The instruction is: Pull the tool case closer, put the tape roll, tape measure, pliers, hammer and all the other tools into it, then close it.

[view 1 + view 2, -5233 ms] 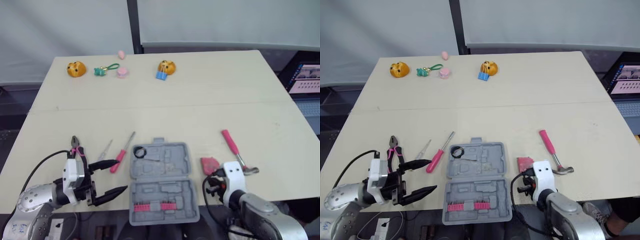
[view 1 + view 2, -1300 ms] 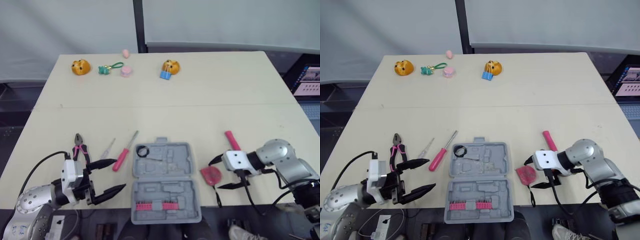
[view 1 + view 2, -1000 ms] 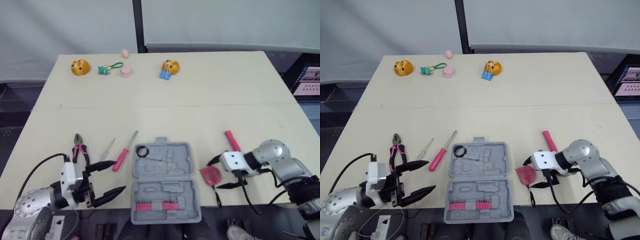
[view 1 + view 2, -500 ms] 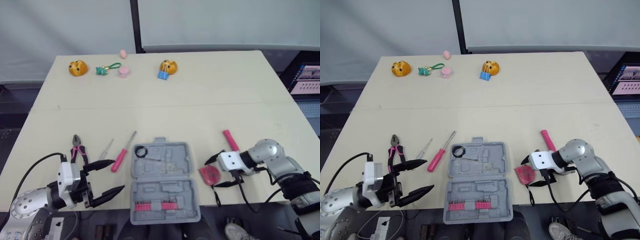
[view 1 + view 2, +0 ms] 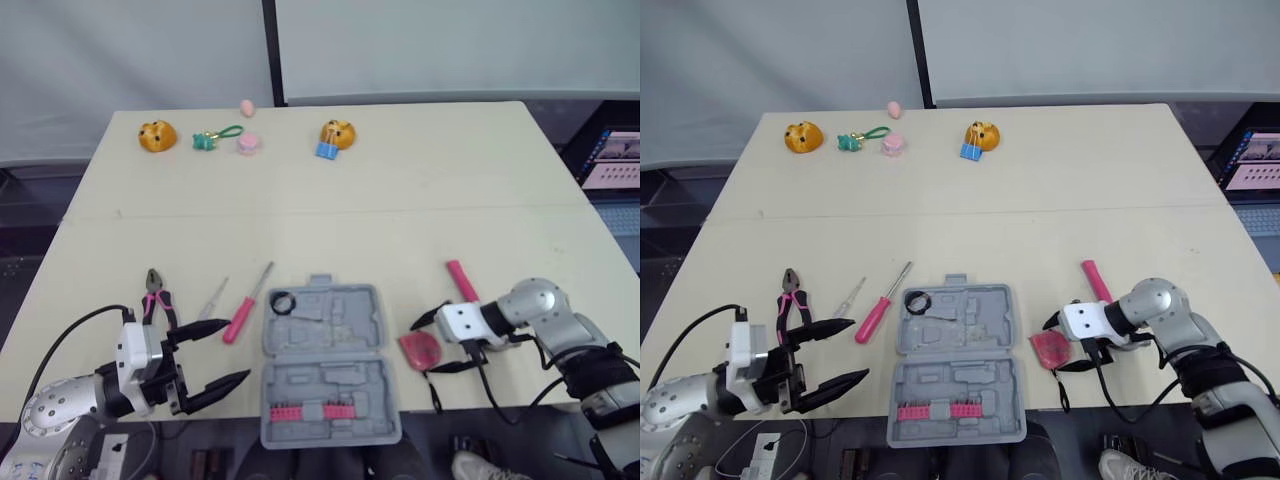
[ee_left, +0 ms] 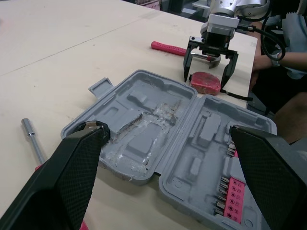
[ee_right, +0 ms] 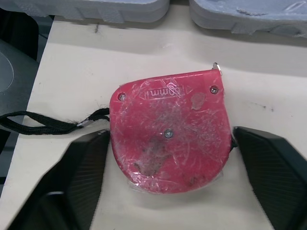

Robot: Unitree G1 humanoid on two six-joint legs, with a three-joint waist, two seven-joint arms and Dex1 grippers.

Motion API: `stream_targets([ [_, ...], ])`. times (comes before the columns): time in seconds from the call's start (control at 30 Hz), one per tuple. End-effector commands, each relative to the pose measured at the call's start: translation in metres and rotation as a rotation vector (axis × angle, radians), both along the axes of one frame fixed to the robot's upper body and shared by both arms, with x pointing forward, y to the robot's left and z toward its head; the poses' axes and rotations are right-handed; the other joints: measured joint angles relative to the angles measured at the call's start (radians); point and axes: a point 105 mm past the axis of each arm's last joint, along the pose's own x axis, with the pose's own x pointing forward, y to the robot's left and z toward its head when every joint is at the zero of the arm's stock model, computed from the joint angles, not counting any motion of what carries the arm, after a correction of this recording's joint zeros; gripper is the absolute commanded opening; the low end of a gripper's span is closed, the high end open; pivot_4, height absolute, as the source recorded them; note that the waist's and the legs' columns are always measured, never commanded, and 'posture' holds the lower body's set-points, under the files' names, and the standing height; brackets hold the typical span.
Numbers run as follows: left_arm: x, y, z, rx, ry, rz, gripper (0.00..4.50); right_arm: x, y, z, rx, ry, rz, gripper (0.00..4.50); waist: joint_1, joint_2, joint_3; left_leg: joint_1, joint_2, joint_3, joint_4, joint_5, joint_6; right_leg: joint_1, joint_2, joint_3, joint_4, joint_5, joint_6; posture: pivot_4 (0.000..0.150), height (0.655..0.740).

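swinging in from the near edge of the table [image 5: 400,200], the right gripper [image 5: 1052,345] is now straddling the red tape measure [image 7: 168,129], fingers spread wide and not clamping it. the tape measure is lying flat by that edge, just right of the open tool case [image 5: 325,360], its black strap trailing toward the edge. the left gripper [image 5: 235,350] is hovering wide open and empty left of the case.

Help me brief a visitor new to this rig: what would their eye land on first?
The grey tool case lies open at the near edge of the table. Right of it, the right gripper stands open on either side of the red tape measure. Pink-handled pliers and a screwdriver lie left of the case, near the open left gripper.
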Motion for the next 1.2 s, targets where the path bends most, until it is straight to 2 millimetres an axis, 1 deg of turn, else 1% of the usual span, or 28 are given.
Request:
stream_targets([
  [0.03, -0.002, -0.005, 0.008, -0.001, -0.033, -0.022, 4.5, 0.002, -0.004, 0.004, -0.009, -0.008, -0.007, 3.0, 0.0, 0.0, 0.0, 0.0, 0.0, 0.0, 0.0, 0.0, 0.0, 0.0, 0.0, 0.0, 0.0, 0.0, 0.0, 0.15, 0.7121],
  [0.2, -0.002, -0.006, 0.008, -0.002, -0.031, -0.022, 4.5, 0.003, -0.003, 0.007, -0.013, -0.011, -0.012, 3.0, 0.0, 0.0, 0.0, 0.0, 0.0, 0.0, 0.0, 0.0, 0.0, 0.0, 0.0, 0.0, 0.0, 0.0, 0.0, 0.15, 0.7121],
  [0.3, -0.001, -0.007, 0.008, -0.004, -0.031, -0.022, 4.5, 0.005, -0.005, 0.018, -0.012, -0.027, -0.04, 3.0, 0.0, 0.0, 0.0, 0.0, 0.0, 0.0, 0.0, 0.0, 0.0, 0.0, 0.0, 0.0, 0.0, 0.0, 0.0, 0.15, 0.7121],
  [0.4, 0.002, -0.006, 0.006, -0.002, -0.032, -0.023, 4.5, 0.002, -0.011, 0.038, -0.061, -0.007, -0.095, 3.0, 0.003, 0.003, 0.002, 0.0, 0.0, 0.0, 0.0, 0.0, 0.0, 0.0, 0.0, 0.0, 0.0, 0.0, 0.0, 0.15, 0.7121],
  [0.5, 0.007, -0.003, 0.007, -0.001, -0.04, -0.024, 4.5, -0.001, -0.014, 0.065, -0.141, 0.0, -0.175, 3.0, 0.004, 0.005, 0.003, -0.001, 0.0, 0.0, 0.0, 0.0, 0.0, -0.001, -0.001, 0.0, 0.0, 0.0, 0.0, 0.15, 0.7121],
  [0.6, 0.011, -0.001, 0.008, -0.005, -0.04, -0.026, 4.5, -0.003, -0.012, 0.087, -0.234, -0.016, -0.261, 3.0, 0.002, 0.006, 0.003, -0.002, 0.0, -0.001, 0.0, 0.0, 0.0, -0.002, 0.0, 0.0, 0.0, 0.0, 0.0, 0.15, 0.7121],
  [0.67, 0.013, 0.002, 0.006, 0.001, -0.034, -0.026, 4.5, -0.003, -0.004, 0.099, -0.271, -0.027, -0.32, 3.0, -0.001, 0.006, 0.003, -0.002, 0.001, 0.0, 0.0, 0.0, -0.001, -0.002, 0.0, 0.0, 0.0, 0.0, 0.0, 0.15, 0.7121],
  [0.8, 0.018, 0.005, 0.005, 0.0, -0.028, -0.018, 4.5, -0.001, 0.015, 0.109, -0.331, -0.039, -0.401, 3.0, 0.0, 0.006, 0.004, -0.002, 0.001, 0.0, -0.001, -0.001, -0.001, -0.003, 0.0, 0.0, 0.0, 0.0, 0.0, 0.15, 0.7121],
  [0.9, 0.017, 0.001, 0.003, -0.002, -0.013, -0.027, 4.5, 0.005, 0.035, 0.112, -0.34, -0.055, -0.436, 3.0, 0.0, 0.006, 0.003, -0.006, 0.0, -0.001, 0.0, -0.001, -0.001, -0.006, -0.001, 0.0, -0.001, 0.0, 0.0, 0.15, 0.7121],
  [0.97, 0.015, -0.001, 0.003, -0.008, 0.001, -0.028, 4.5, 0.008, 0.05, 0.113, -0.338, -0.057, -0.45, 3.0, -0.001, 0.006, 0.003, -0.012, -0.001, -0.001, 0.0, 0.0, 0.0, -0.012, -0.001, 0.001, 0.0, 0.0, 0.0, 0.15, 0.7121],
  [1.0, 0.015, -0.001, 0.002, -0.011, 0.005, -0.027, 4.5, 0.009, 0.054, 0.113, -0.339, -0.057, -0.456, 3.0, -0.001, 0.006, 0.003, -0.014, -0.001, -0.001, 0.0, 0.0, 0.0, -0.015, -0.001, 0.001, 0.001, 0.0, 0.0, 0.15, 0.7121],
  [1.03, 0.014, -0.002, 0.002, -0.013, 0.011, -0.028, 4.5, 0.01, 0.06, 0.113, -0.335, -0.052, -0.461, 3.0, -0.001, 0.006, 0.003, -0.017, -0.001, 0.0, 0.0, 0.0, 0.0, -0.019, -0.001, 0.001, 0.007, 0.0, 0.0, 0.15, 0.7121],
  [1.2, 0.007, 0.003, 0.004, -0.018, 0.032, -0.027, 4.5, 0.017, 0.093, 0.107, -0.312, -0.044, -0.48, 3.0, -0.004, 0.006, 0.003, -0.018, -0.001, 0.0, -0.001, 0.0, 0.0, -0.021, -0.001, 0.0, 0.009, 0.0, -0.001, 0.15, 0.7121],
])
